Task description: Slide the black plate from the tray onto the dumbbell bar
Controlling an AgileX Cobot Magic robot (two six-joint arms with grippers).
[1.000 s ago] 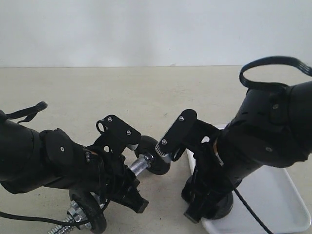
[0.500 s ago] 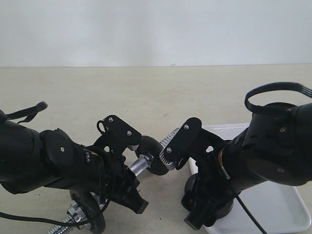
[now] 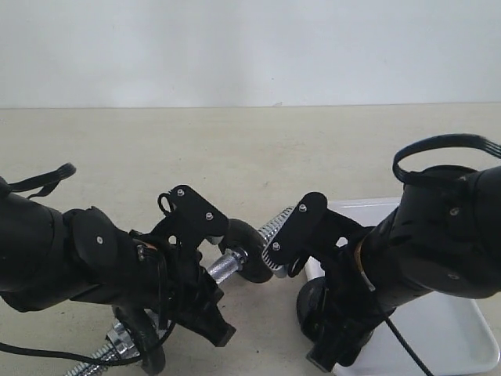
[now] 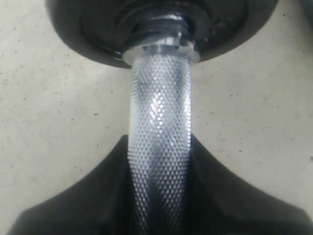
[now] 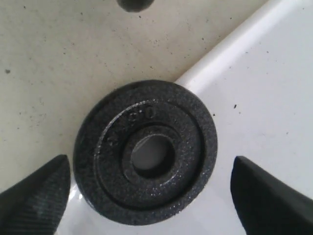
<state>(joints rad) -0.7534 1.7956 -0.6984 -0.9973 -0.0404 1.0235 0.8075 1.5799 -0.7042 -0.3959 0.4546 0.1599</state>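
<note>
A plain white wall and a speckled beige tabletop frame two black robot arms bent low over their work in the lower half of the exterior view. At lower left, the left gripper has its jaws clamped on the knurled middle of the dumbbell bar, which slants up from the bottom edge toward the centre of the frame. One mounted disc sits on the bar just beyond the gripper, snug against a collar, with the bar's threaded end poking out past it toward the right arm. A second mounted disc shows near the bottom edge, on the bar's other end. At lower right, the white tray lies on the table, partly hidden by the bulky right arm. The wrist camera on that arm looks straight down on the black plate, which lies flat at the tray's near corner, part of it overlapping the raised rim toward the table. The right gripper hangs over it with jaws spread wide, one dark fingertip on each side of the plate and neither touching it. In the exterior view the plate's rounded edge can be made out beneath the arm. A looped black cable arches above the right arm's wrist.
</note>
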